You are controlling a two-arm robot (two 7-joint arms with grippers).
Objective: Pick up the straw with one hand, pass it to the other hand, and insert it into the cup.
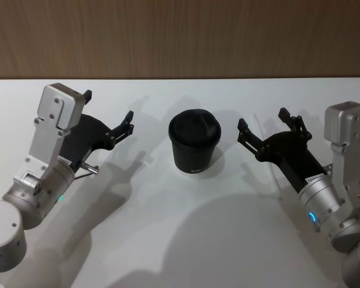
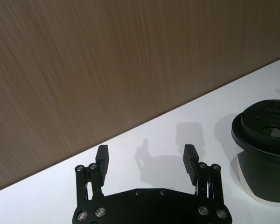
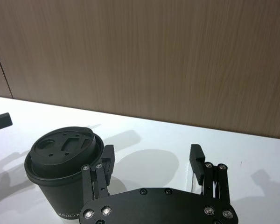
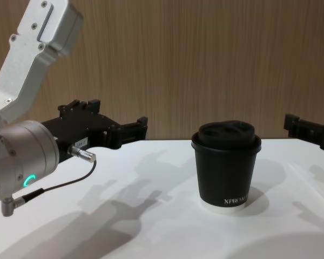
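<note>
The cup (image 1: 195, 150) is standing upright on the white table (image 1: 168, 240), between the two grippers. Its black lid (image 1: 195, 127) is sitting on top, so I cannot tell what is inside. The left gripper (image 1: 108, 107) is hovering near the cup with its fingers wide apart, holding nothing. The right gripper (image 1: 263, 120) is doing the same on the other side.
</note>
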